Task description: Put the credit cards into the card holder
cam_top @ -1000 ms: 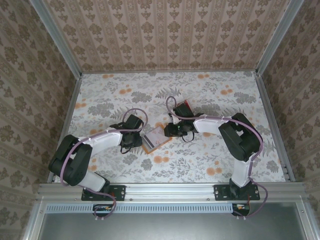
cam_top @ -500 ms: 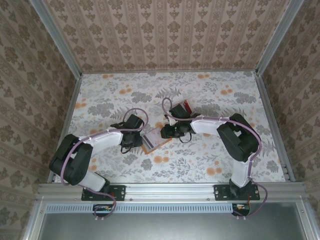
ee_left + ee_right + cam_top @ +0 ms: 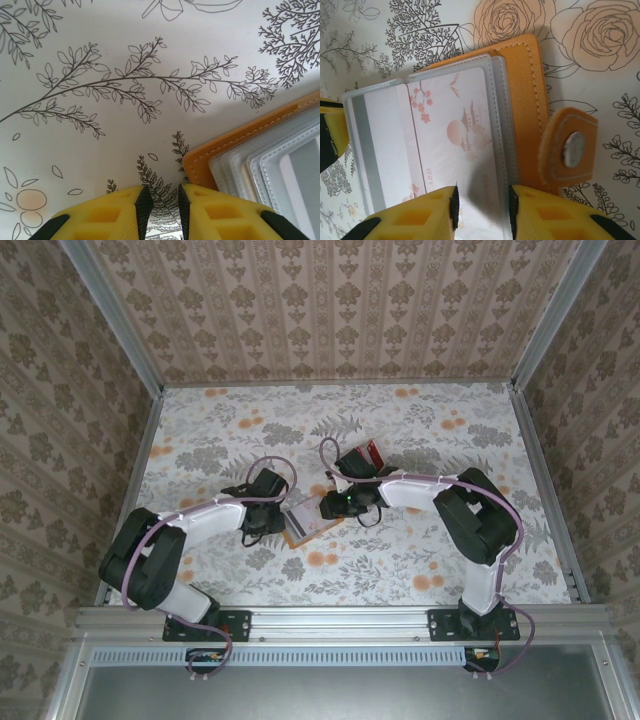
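The orange-tan card holder lies open on the floral table between my two grippers. In the right wrist view its clear sleeves face up, and a pale credit card with a pink pagoda print sits in one. The snap clasp sticks out to the right. My right gripper hangs just over that card, jaws apart, gripping nothing. My left gripper is open over bare cloth at the holder's corner, its right finger against that corner. A red credit card lies behind the right arm.
Patterned walls and aluminium rails box in the table on every side. The left gripper's yellow finger shows at the holder's far edge in the right wrist view. Open floral cloth stretches toward the back and right.
The right gripper has slid a little to the left, further over the open card holder. The left arm and the holder have stayed put.
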